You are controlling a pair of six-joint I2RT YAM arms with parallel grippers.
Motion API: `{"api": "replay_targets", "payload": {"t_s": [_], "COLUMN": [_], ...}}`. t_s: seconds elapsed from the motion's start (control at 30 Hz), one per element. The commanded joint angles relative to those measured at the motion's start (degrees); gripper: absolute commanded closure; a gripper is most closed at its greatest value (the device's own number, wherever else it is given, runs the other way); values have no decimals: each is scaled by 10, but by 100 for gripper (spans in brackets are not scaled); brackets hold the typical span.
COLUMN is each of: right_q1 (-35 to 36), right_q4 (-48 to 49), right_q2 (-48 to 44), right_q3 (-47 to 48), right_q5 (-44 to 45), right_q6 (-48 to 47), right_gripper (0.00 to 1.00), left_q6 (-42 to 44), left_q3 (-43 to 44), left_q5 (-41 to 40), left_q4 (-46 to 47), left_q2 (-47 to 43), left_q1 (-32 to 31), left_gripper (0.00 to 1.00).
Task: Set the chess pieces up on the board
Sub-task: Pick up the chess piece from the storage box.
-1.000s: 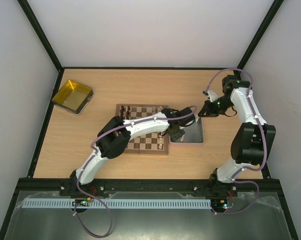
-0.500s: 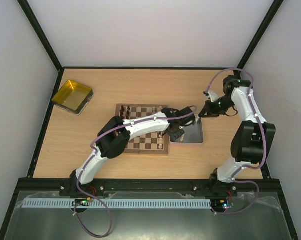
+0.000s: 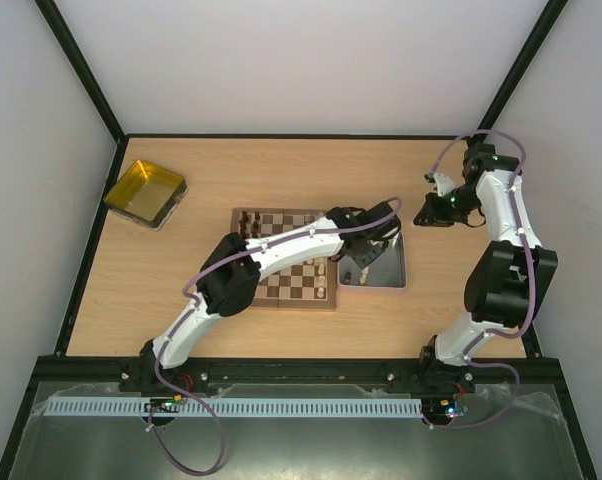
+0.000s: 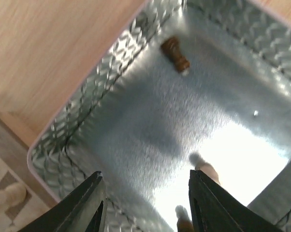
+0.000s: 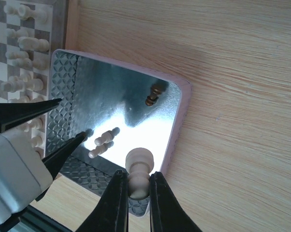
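The left gripper [image 4: 148, 208] is being held over the grey metal tray [image 3: 393, 272], just right of the board [image 3: 303, 283], with its jaws parted and nothing between them. A dark piece [image 4: 175, 54] is lying in the tray. A pale piece [image 5: 138, 170] is being clamped by the right gripper [image 5: 138, 193] near the tray's far right corner.

A yellow tray [image 3: 145, 192] sits near the table's [image 3: 281, 170] far-left corner — a grey metal tray [image 3: 391, 275] lies well apart.
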Motion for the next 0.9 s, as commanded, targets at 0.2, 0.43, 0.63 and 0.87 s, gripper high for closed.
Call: {"api": "replay_targets", "payload": {"t_s": [0.2, 0.43, 0.63, 0.87], "right_q1": [0, -1, -1, -1], "right_q4": [-13, -16, -6, 5], "right_q2": [-4, -12, -17, -15], "right_q3": [12, -6, -21, -36], "right_q5": [34, 56, 68, 65], "right_q6": [-6, -31, -35, -38], "right_gripper": [98, 98, 98, 98], "left_q6": [11, 19, -1, -13], "left_q3": [63, 14, -22, -71], "left_q5": [38, 46, 21, 4], "left_q4": [-17, -29, -69, -86], "left_q2": [36, -1, -41, -77], "left_q1": [10, 10, 8, 6], "left_gripper": [52, 49, 46, 49]}}
